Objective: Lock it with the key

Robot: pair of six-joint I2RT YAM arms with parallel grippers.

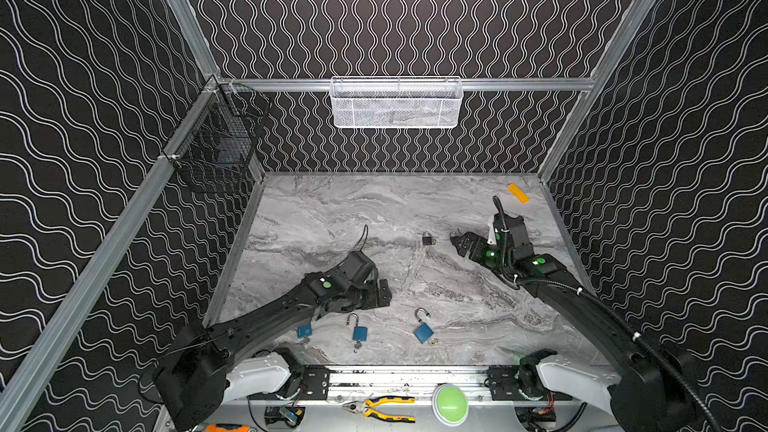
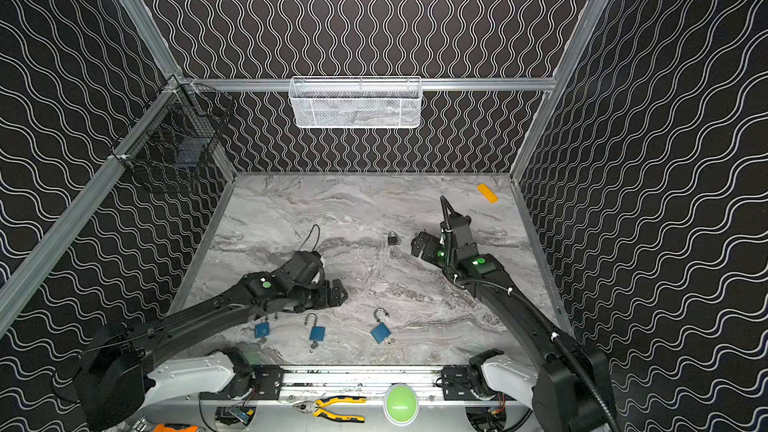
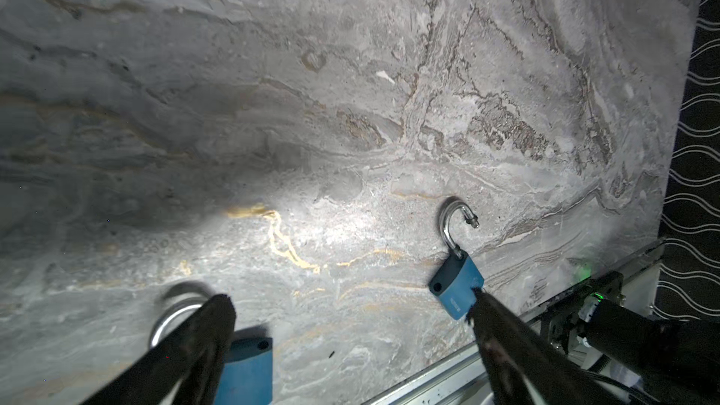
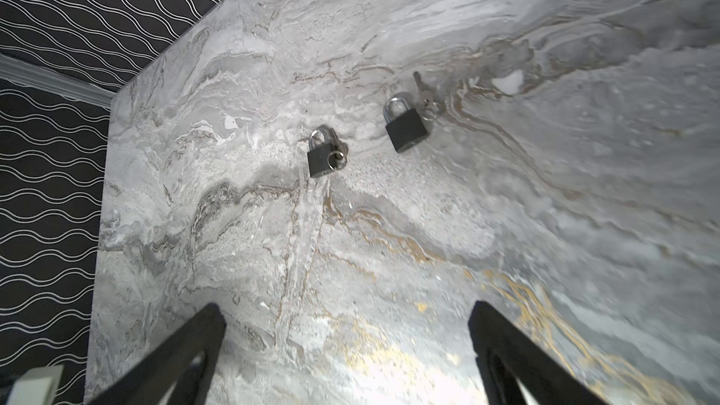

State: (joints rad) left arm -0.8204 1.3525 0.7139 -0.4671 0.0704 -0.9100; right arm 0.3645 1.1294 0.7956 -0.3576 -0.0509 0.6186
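Observation:
Three blue padlocks lie near the table's front edge, two with the shackle swung open and a key at the base. My left gripper hovers open just behind them. In the left wrist view its fingers straddle bare marble between two blue padlocks. A black padlock lies mid-table, left of my open right gripper. The right wrist view shows two shut black padlocks, each with a key ring, well ahead of the empty right gripper.
A yellow block lies at the back right corner. A white mesh basket hangs on the back wall and a black wire basket on the left wall. Pliers and a green button sit beyond the front rail.

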